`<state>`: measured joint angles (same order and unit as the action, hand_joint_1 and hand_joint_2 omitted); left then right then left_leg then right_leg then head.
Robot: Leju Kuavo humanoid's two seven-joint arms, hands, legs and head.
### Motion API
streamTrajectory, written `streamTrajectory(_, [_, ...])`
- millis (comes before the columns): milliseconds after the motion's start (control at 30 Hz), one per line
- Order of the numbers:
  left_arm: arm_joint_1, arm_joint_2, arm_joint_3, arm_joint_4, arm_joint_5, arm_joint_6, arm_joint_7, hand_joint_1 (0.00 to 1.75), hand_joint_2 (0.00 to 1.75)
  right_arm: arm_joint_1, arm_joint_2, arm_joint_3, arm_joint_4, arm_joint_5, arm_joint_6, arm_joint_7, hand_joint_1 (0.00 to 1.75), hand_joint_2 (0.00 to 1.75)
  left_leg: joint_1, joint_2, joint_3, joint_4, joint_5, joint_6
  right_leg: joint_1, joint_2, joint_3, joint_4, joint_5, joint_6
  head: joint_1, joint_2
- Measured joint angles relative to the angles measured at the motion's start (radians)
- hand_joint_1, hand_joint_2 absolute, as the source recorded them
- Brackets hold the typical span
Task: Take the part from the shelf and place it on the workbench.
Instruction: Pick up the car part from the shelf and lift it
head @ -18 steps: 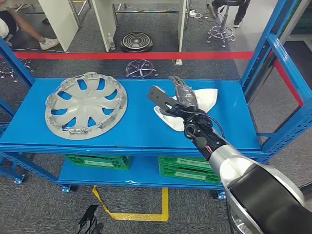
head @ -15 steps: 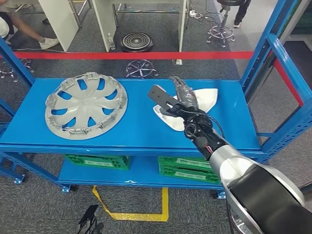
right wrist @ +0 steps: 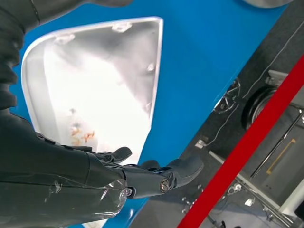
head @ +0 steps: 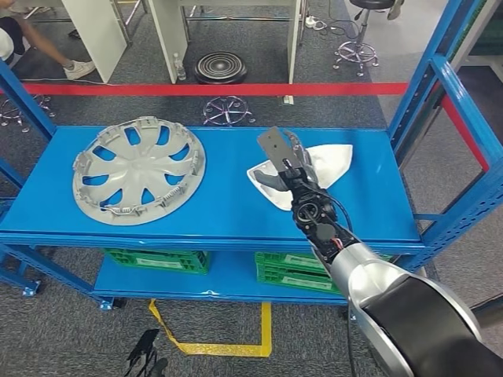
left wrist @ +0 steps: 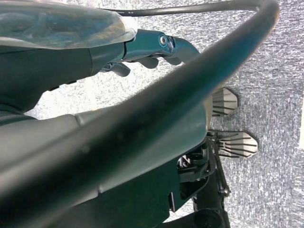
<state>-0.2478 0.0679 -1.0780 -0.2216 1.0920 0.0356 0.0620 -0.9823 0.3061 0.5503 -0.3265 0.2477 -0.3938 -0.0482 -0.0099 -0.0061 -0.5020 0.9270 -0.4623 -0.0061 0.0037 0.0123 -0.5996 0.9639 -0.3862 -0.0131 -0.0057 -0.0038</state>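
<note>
Right robot hand (head: pixel 295 166) is open over white part (head: pixel 332 161).

The right arm (head: pixel 380 283) is reaching forward and up from the lower right of the head view, with its silver forearm and dark wrist stretched out. The right hand (head: pixel 291 161) is hanging open, its dark fingers (right wrist: pixel 179 172) lying straight and a little apart, holding nothing (the thumb (head: pixel 269 181) is pointing off to the side). In the left wrist view, the left hand (left wrist: pixel 157 47) is showing with its fingers loosely stretched, gripping nothing.
</note>
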Motion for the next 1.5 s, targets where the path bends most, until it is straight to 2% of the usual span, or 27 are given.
streamTrajectory(533, [0.0, 0.0, 0.0, 0.0, 0.0, 0.001, 0.006, 0.0, 0.0, 0.021, 0.031, -0.03, -0.002, -0.076, 0.059, 0.027, 0.0, 1.75, 0.0, 0.0, 0.0, 0.0, 0.0, 0.0, 0.0, 0.0, 0.0, 0.0, 0.0, -0.001, 0.0, 0.0])
streamTrajectory(767, [0.0, 0.0, -0.001, 0.0, 0.002, 0.001, 0.009, 0.0, 0.0, 0.039, 0.037, -0.01, -0.003, -0.117, 0.074, 0.073, 0.0, 1.75, 0.0, 0.0, 0.0, 0.0, 0.0, 0.0, 0.0, 0.0, 0.0, 0.0, 0.0, -0.001, 0.0, 0.0])
streamTrajectory(1500, [0.001, 0.001, -0.001, 0.003, 0.008, 0.001, 0.009, 0.0, 0.0, 0.064, 0.043, 0.068, -0.003, -0.188, 0.069, 0.09, 0.0, 1.75, 0.0, 0.0, -0.001, 0.0, 0.0, -0.001, 0.0, 0.0, 0.0, 0.0, -0.001, -0.001, 0.0, 0.0])
